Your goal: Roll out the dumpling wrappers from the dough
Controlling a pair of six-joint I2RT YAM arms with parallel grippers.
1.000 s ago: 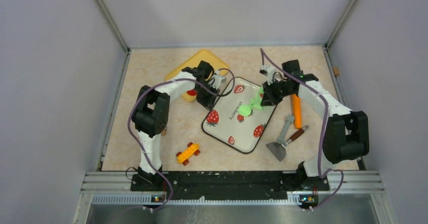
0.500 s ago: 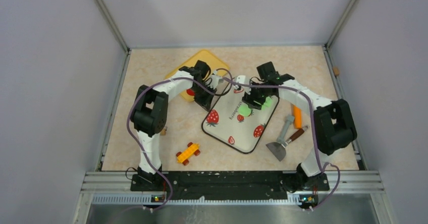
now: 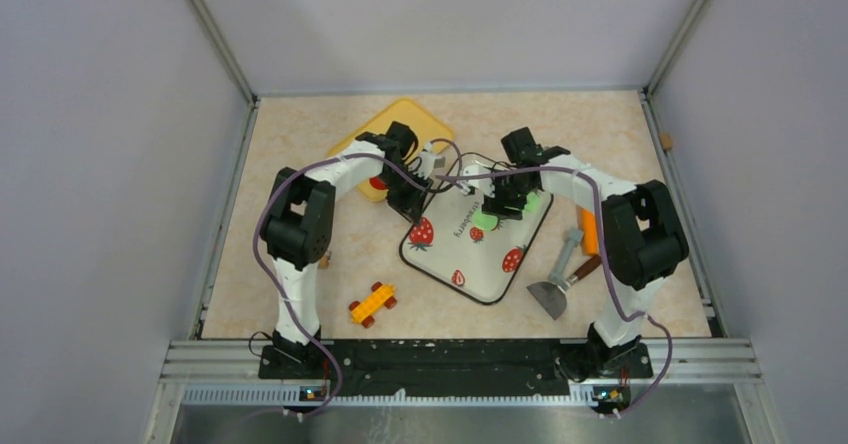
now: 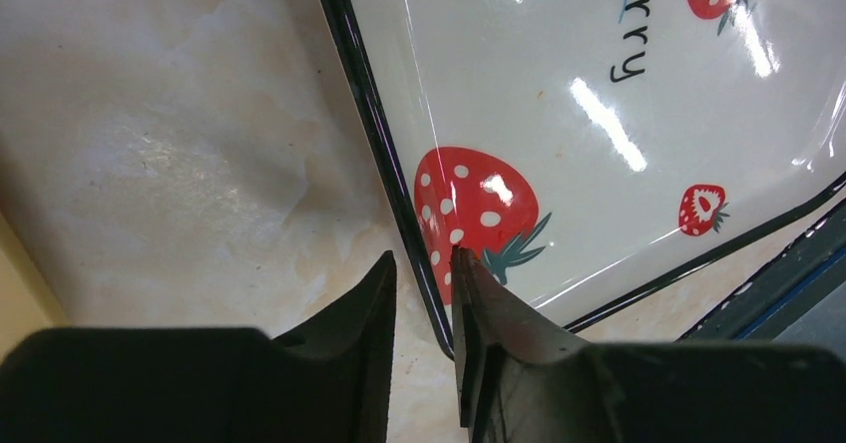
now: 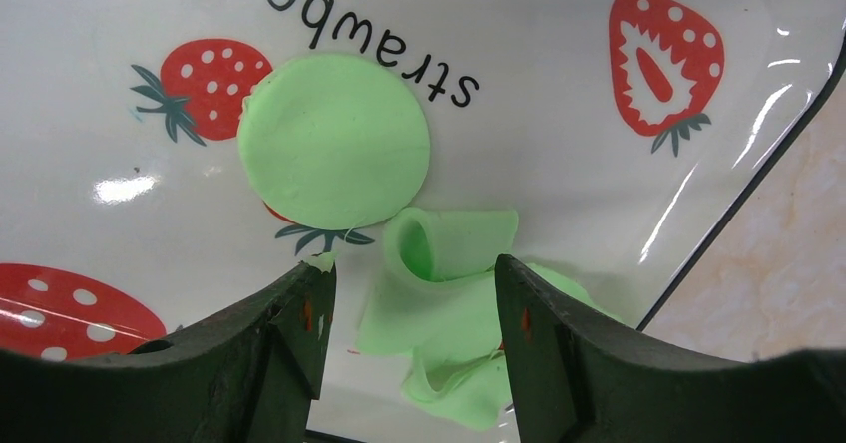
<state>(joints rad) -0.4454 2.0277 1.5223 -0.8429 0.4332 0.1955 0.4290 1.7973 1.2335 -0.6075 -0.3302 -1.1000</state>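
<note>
A round flat green dumpling wrapper point(image 5: 334, 142) lies on the strawberry-print tray point(image 5: 559, 84). Beside it sits the dough point(image 5: 449, 313), a crumpled, curled green scrap. My right gripper point(image 5: 411, 265) is open just above that scrap, one finger on each side, holding nothing. From above, the wrapper point(image 3: 483, 221) shows left of the right gripper point(image 3: 505, 204), and a bit of dough point(image 3: 535, 202) shows to its right. My left gripper point(image 4: 424, 255) straddles the tray's black rim point(image 4: 384, 154) at a corner; its jaws stand narrowly apart, with tabletop showing between them.
A yellow board point(image 3: 400, 124) with a small red disc point(image 3: 378, 183) lies behind the left arm. An orange cylinder point(image 3: 588, 226) and a metal scraper point(image 3: 555, 289) lie right of the tray point(image 3: 470, 289). A yellow and orange toy block car point(image 3: 372, 302) sits in front.
My right gripper came left from the tray's right edge, where it was shut on the dough, and has opened; the dough now lies on the tray. The left arm barely moved.
</note>
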